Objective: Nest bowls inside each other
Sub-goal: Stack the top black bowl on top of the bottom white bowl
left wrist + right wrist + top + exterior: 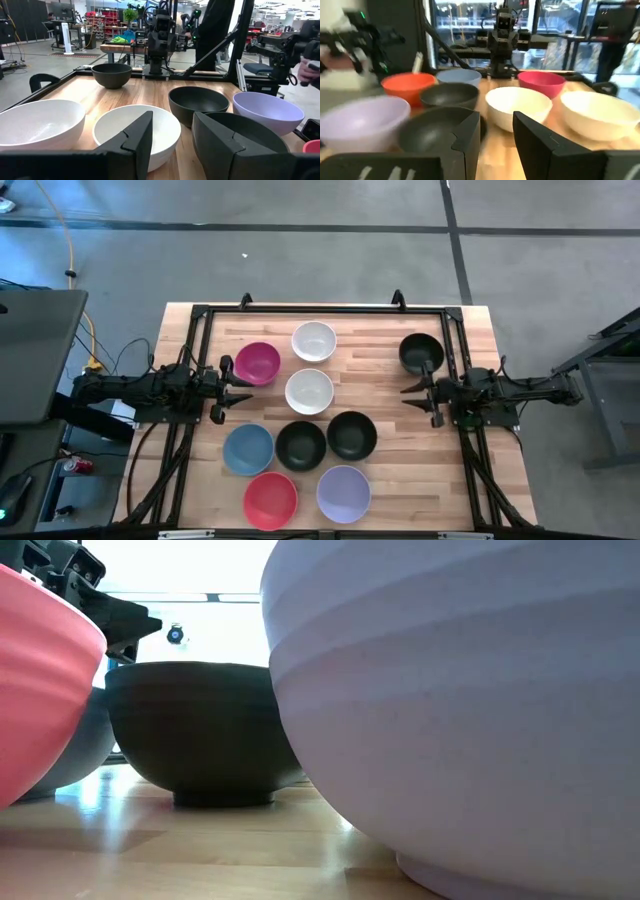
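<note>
Nine small round plastic bowls sit separately on the wooden table [400,470], all upright with their mouths facing up; being round, none has a long axis, and none is nested in another.

The left end effector [240,387] hangs at the table's left side with its two dark fingers spread and nothing between them. The magenta bowl [257,364] lies just beside it, touching or nearly touching the upper fingertip. Straight ahead of the fingers sits the nearer white bowl [309,391], with the second white bowl [314,341] beyond it toward the far edge.

The right end effector [413,397] hangs at the table's right side, its fingers likewise spread and empty. One black bowl [421,353] stands alone just beside it, toward the far right corner and close to the dark frame rail [455,340].

The remaining bowls cluster in the near half of the table: the blue bowl [248,448], a black bowl [301,445] and another black bowl [352,434] in a row with rims almost touching, then the red bowl [270,500] and the lavender bowl [343,493] close to the near edge.

Open wood lies between the right end effector and the central cluster, and along the right side of the table in front of that arm. The left side is tighter, with the magenta and blue bowls near the left rail.
</note>
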Robot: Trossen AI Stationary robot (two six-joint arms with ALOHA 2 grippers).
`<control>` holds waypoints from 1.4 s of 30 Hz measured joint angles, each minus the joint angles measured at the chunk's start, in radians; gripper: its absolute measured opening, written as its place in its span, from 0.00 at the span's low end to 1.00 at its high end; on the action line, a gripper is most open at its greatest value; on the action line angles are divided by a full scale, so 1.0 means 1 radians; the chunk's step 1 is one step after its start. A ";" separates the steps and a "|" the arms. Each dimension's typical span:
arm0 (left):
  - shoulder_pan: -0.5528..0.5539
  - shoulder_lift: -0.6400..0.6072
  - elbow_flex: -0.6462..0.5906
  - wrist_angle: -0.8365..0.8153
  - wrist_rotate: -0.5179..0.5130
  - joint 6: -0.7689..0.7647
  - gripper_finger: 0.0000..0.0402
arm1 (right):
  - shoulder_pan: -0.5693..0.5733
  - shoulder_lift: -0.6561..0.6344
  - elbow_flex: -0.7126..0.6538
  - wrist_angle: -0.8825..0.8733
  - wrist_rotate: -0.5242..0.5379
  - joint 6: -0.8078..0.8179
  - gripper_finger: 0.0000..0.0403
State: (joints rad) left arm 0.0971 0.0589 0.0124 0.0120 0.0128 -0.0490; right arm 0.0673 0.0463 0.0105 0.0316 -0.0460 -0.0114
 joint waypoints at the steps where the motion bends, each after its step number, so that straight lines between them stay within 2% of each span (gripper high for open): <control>1: 0.000 0.000 0.000 0.000 0.000 0.000 0.33 | 0.000 0.001 0.000 0.035 -0.002 0.032 0.27; 5: 0.000 0.000 0.000 0.000 0.000 0.000 0.33 | 0.000 0.000 0.000 0.229 -0.015 0.036 0.27; 10: 0.000 0.000 0.000 0.002 0.000 0.000 0.33 | 0.000 0.000 0.000 0.389 -0.122 0.018 0.27; 12: 0.000 0.000 0.000 0.004 0.001 0.000 0.33 | 0.000 0.000 0.000 0.387 -0.147 0.049 0.27; 18: 0.000 0.000 0.000 0.004 0.002 0.000 0.33 | 0.000 0.000 0.000 0.361 -0.105 0.061 0.27; 23: 0.000 0.000 0.000 0.005 0.001 0.001 0.33 | 0.001 0.000 0.000 0.361 -0.113 0.085 0.27; 27: 0.000 0.000 0.000 0.007 0.001 0.050 0.33 | 0.001 0.000 0.000 0.361 -0.133 0.144 0.27; 33: 0.000 0.000 0.000 0.007 0.002 0.095 0.33 | 0.001 0.000 0.000 0.320 -0.131 0.144 0.27; 42: 0.000 0.000 0.000 0.010 0.001 0.105 0.33 | 0.001 0.000 0.000 0.269 -0.117 0.175 0.27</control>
State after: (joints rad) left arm 0.0971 0.0589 0.0124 0.0220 0.0135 0.0555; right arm 0.0681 0.0463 0.0109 0.3008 -0.1630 0.1640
